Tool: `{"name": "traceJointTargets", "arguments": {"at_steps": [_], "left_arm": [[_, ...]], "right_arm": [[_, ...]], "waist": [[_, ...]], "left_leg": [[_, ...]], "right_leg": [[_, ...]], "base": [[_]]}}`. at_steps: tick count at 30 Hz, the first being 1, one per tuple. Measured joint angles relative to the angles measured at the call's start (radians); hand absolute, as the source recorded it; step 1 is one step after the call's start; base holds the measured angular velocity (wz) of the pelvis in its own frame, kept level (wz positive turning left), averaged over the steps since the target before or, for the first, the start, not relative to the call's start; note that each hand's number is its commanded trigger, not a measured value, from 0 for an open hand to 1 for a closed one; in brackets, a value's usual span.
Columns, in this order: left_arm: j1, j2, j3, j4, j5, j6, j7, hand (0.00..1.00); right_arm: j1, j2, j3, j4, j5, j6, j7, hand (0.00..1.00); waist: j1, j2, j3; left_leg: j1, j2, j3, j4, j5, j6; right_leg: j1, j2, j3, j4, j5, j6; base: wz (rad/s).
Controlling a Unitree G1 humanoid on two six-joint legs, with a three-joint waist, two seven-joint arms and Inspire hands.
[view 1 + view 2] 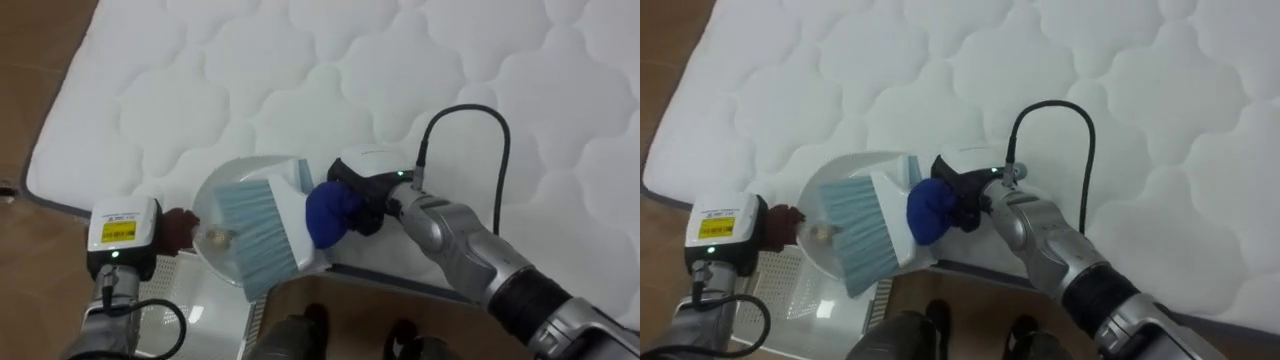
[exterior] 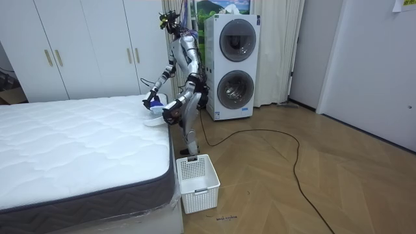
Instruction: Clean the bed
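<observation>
While the right hand curls round the brush, its bristles rest in the dustpan on the mattress edge. I cannot tell how the fingers of the left hand lie. The room view shows a basket on the floor below. This looks like sweeping, and the next move calls for keeping the pan level.

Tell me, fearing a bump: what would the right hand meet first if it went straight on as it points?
The right hand would likely meet the dustpan first, its brush lying over it; the left hand is beyond.
</observation>
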Motion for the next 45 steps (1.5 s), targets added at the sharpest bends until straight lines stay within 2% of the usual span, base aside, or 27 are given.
{"name": "traceJointTargets", "arguments": {"at_steps": [3, 6, 8, 10, 14, 18, 21, 24, 26, 30, 33, 35, 37, 39, 40, 41, 42, 43, 44, 45], "left_arm": [[0.015, 0.001, 0.001, -0.002, -0.001, 0.004, 0.000, 1.00], [0.035, 0.000, 0.001, -0.025, -0.004, 0.004, -0.001, 1.00], [0.035, 0.000, 0.002, -0.035, -0.004, 0.004, -0.003, 1.00], [0.036, 0.001, 0.001, -0.051, -0.004, 0.001, -0.008, 1.00], [0.040, 0.001, -0.001, -0.058, -0.004, -0.016, -0.029, 1.00], [0.041, 0.001, 0.003, -0.059, -0.005, -0.026, -0.030, 1.00], [0.043, 0.001, 0.013, -0.059, -0.004, -0.055, -0.030, 1.00], [0.064, 0.002, 0.039, -0.076, -0.004, -0.059, -0.026, 1.00], [0.081, 0.001, 0.044, -0.111, -0.004, -0.057, -0.026, 1.00], [0.124, -0.008, 0.045, -0.177, -0.007, -0.073, -0.026, 1.00], [0.178, -0.009, 0.048, -0.226, -0.006, -0.093, -0.023, 1.00], [0.215, -0.012, 0.077, -0.253, -0.007, -0.103, -0.022, 1.00], [0.232, -0.025, 0.100, -0.268, -0.006, -0.103, -0.023, 1.00], [0.263, -0.039, 0.131, -0.308, -0.006, -0.104, -0.022, 1.00], [0.285, -0.041, 0.145, -0.337, -0.005, -0.106, -0.023, 1.00], [0.301, -0.040, 0.157, -0.365, -0.007, -0.108, -0.024, 1.00], [0.308, -0.040, 0.159, -0.380, -0.013, -0.108, -0.024, 1.00], [0.320, -0.041, 0.158, -0.407, -0.033, -0.107, -0.024, 1.00], [0.323, -0.046, 0.158, -0.423, -0.048, -0.110, -0.025, 1.00], [0.319, -0.047, 0.158, -0.426, -0.051, -0.116, -0.025, 1.00]], "right_arm": [[0.005, -0.002, 0.001, 0.000, 0.004, 0.000, 0.010, 1.00], [0.030, -0.008, 0.001, 0.000, 0.013, 0.000, 0.010, 1.00], [0.048, -0.008, 0.000, -0.001, 0.008, 0.000, 0.010, 1.00], [0.060, -0.010, -0.003, -0.003, 0.003, -0.002, 0.010, 1.00], [0.081, -0.021, -0.010, -0.003, 0.011, -0.013, 0.010, 1.00], [0.082, -0.025, -0.024, -0.003, 0.017, -0.035, 0.003, 1.00], [0.082, -0.039, -0.050, -0.007, 0.017, -0.064, -0.009, 1.00], [0.084, -0.047, -0.056, -0.007, 0.077, -0.068, -0.024, 1.00], [0.106, -0.050, -0.098, -0.007, 0.140, -0.072, -0.048, 1.00], [0.151, -0.050, -0.176, -0.007, 0.227, -0.080, -0.112, 1.00], [0.194, -0.050, -0.245, -0.016, 0.301, -0.101, -0.163, 1.00], [0.216, -0.049, -0.301, -0.031, 0.370, -0.103, -0.195, 1.00], [0.217, -0.046, -0.356, -0.031, 0.416, -0.109, -0.233, 1.00], [0.217, -0.041, -0.413, -0.032, 0.475, -0.115, -0.290, 1.00], [0.218, -0.041, -0.445, -0.032, 0.490, -0.124, -0.324, 0.90], [0.221, -0.041, -0.473, -0.032, 0.519, -0.128, -0.359, 0.70], [0.223, -0.043, -0.482, -0.032, 0.530, -0.132, -0.383, 0.58], [0.235, -0.043, -0.506, -0.032, 0.547, -0.136, -0.421, 0.45], [0.257, -0.044, -0.538, -0.030, 0.549, -0.150, -0.453, 0.11], [0.270, -0.044, -0.557, -0.030, 0.551, -0.159, -0.469, 0.00]], "waist": [[0.001, 0.000, -0.0036], [-0.008, -0.003, -0.0078], [-0.029, -0.003, -0.0139], [-0.053, -0.001, -0.0155], [-0.056, -0.004, -0.0174], [-0.049, -0.006, -0.0175], [-0.046, -0.013, -0.0195], [-0.044, -0.036, -0.0205], [-0.048, -0.049, -0.0228], [-0.050, -0.053, -0.0230], [-0.054, -0.060, -0.0278], [-0.062, -0.073, -0.0363], [-0.078, -0.074, -0.0369], [-0.077, -0.075, -0.0387], [-0.075, -0.075, -0.0389], [-0.073, -0.073, -0.0398], [-0.073, -0.073, -0.0399], [-0.076, -0.071, -0.0404], [-0.074, -0.068, -0.0425], [-0.076, -0.068, -0.0424]], "left_leg": [[0.019, -0.007, -0.007, -0.009, 0.000, 0.000], [0.051, -0.029, -0.034, -0.027, 0.006, 0.002], [0.063, -0.055, -0.071, -0.045, 0.017, 0.003], [0.066, -0.075, -0.103, -0.052, 0.027, 0.006], [0.113, -0.095, -0.143, -0.082, 0.034, 0.012], [0.142, -0.105, -0.161, -0.104, 0.037, 0.013], [0.154, -0.115, -0.183, -0.121, 0.042, 0.012], [0.180, -0.115, -0.198, -0.145, 0.045, 0.008], [0.201, -0.117, -0.226, -0.157, 0.048, 0.004], [0.249, -0.128, -0.267, -0.189, 0.051, -0.001], [0.290, -0.132, -0.289, -0.223, 0.053, -0.004], [0.309, -0.133, -0.308, -0.243, 0.057, -0.009], [0.319, -0.133, -0.318, -0.243, 0.059, -0.011], [0.329, -0.132, -0.316, -0.243, 0.059, -0.011], [0.336, -0.131, -0.315, -0.243, 0.059, -0.011], [0.341, -0.131, -0.317, -0.240, 0.061, -0.011], [0.345, -0.131, -0.325, -0.240, 0.063, -0.013], [0.355, -0.135, -0.360, -0.239, 0.066, -0.017], [0.363, -0.150, -0.429, -0.239, 0.075, -0.031], [0.364, -0.160, -0.474, -0.242, 0.082, -0.041]], "right_leg": [[0.021, -0.003, 0.000, -0.002, -0.003, 0.004], [0.058, -0.008, -0.004, -0.005, -0.014, 0.019], [0.085, -0.017, -0.017, -0.009, -0.022, 0.028], [0.105, -0.020, -0.023, -0.014, -0.029, 0.037], [0.164, -0.018, -0.016, -0.041, -0.038, 0.052], [0.197, -0.017, -0.013, -0.060, -0.044, 0.061], [0.218, -0.010, -0.008, -0.076, -0.051, 0.065], [0.255, 0.006, -0.003, -0.104, -0.052, 0.064], [0.294, 0.022, 0.000, -0.136, -0.052, 0.064], [0.363, 0.034, -0.003, -0.187, -0.052, 0.066], [0.421, 0.048, -0.002, -0.237, -0.051, 0.070], [0.459, 0.065, -0.003, -0.284, -0.045, 0.066], [0.490, 0.074, -0.005, -0.309, -0.043, 0.065], [0.511, 0.080, -0.003, -0.319, -0.043, 0.065], [0.524, 0.083, -0.003, -0.320, -0.043, 0.065], [0.536, 0.087, -0.014, -0.319, -0.043, 0.065], [0.541, 0.087, -0.025, -0.316, -0.043, 0.065], [0.547, 0.093, -0.035, -0.313, -0.045, 0.064], [0.551, 0.108, -0.010, -0.313, -0.051, 0.053], [0.549, 0.127, 0.018, -0.326, -0.052, 0.046]], "base": [[0.06], [0.29], [0.54], [0.63], [0.35], [0.19], [0.26], [0.24], [0.34], [0.32], [0.25], [0.34], [0.48], [0.40], [0.39], [0.43], [0.50], [0.64], [0.78], [0.96]]}}
